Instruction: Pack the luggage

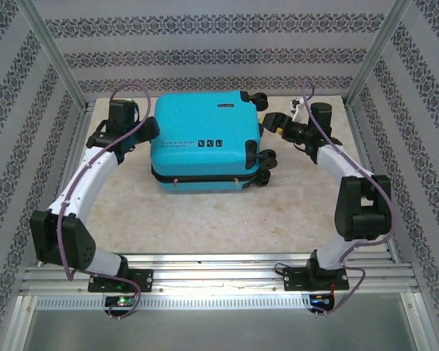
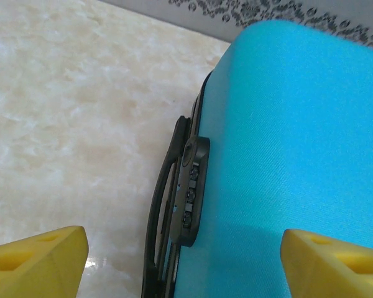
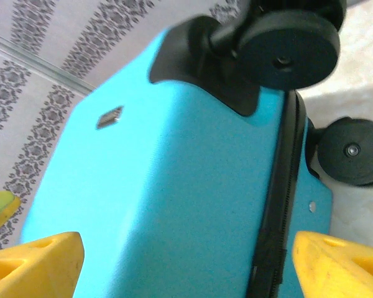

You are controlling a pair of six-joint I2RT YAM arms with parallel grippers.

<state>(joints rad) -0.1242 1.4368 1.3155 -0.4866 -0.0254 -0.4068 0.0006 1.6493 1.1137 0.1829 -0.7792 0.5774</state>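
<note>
The luggage lies flat and closed in the back middle of the table, turquoise shell up, dark labels on its front slope. My left gripper sits at its left side, open; in the left wrist view the yellow fingertips straddle the shell, the black combination lock and the handle. My right gripper is at the right side by the wheels, open; in the right wrist view its fingertips flank the shell and the black zip, below two wheels.
Patterned walls and aluminium posts close in the table on three sides. Bare marble-look tabletop stretches between the suitcase and the arm bases. A small yellow-green item shows at the left edge of the right wrist view.
</note>
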